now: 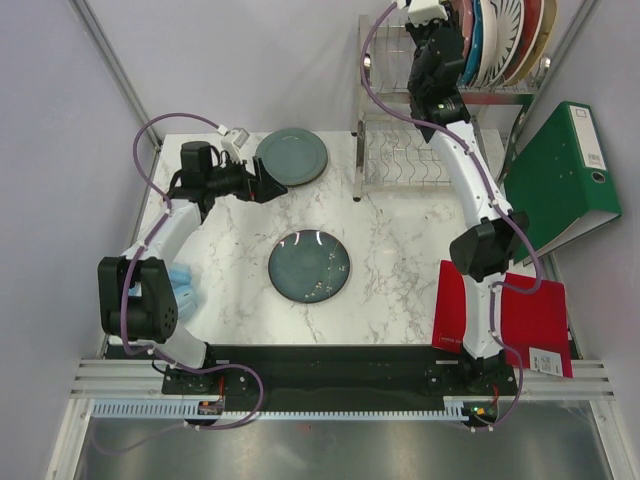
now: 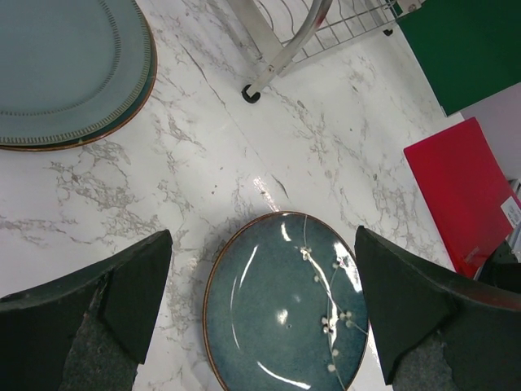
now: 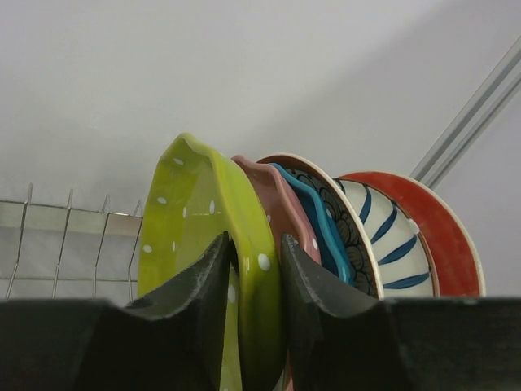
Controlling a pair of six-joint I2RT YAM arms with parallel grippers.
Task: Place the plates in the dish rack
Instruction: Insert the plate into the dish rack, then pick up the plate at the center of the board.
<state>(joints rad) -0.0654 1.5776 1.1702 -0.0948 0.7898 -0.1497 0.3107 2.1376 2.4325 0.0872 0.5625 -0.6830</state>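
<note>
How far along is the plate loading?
Done: several plates stand in the upper tier of the dish rack. In hand: right gripper letting go of the lime dotted plate, beside them. Remaining: grey-blue plate and teal blossom plate on the table; left gripper open, empty.

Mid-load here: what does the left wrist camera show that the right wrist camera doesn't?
Left wrist only: the open left hand above a teal plate, with a grey-blue plate farther off, both flat on the marble table, plus a red folder and green binder. Right wrist only: the right hand letting go of the lime plate, upright beside other racked plates. Both: wires of the dish rack.
</note>
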